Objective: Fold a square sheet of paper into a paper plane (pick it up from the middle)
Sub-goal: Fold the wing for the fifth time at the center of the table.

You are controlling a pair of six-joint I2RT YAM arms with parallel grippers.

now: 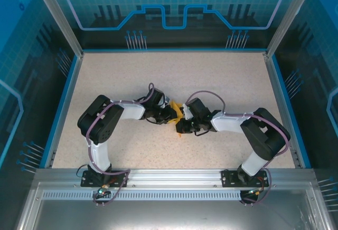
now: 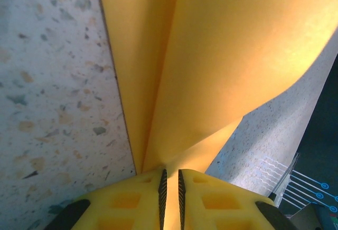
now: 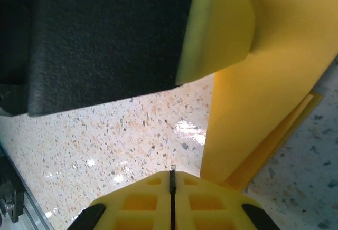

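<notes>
My left gripper (image 2: 170,173) has its jaws pinched narrow on an edge of the folded sheet of paper (image 2: 222,56), mid speckled surface (image 2: 53,82). Right gripper (image 3: 172,173) jaws are closed on nothing, with the paper just beside them.

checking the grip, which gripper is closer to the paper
Left. The left gripper is clamped on the paper; the right gripper is shut just beside it, gripping nothing.
</notes>
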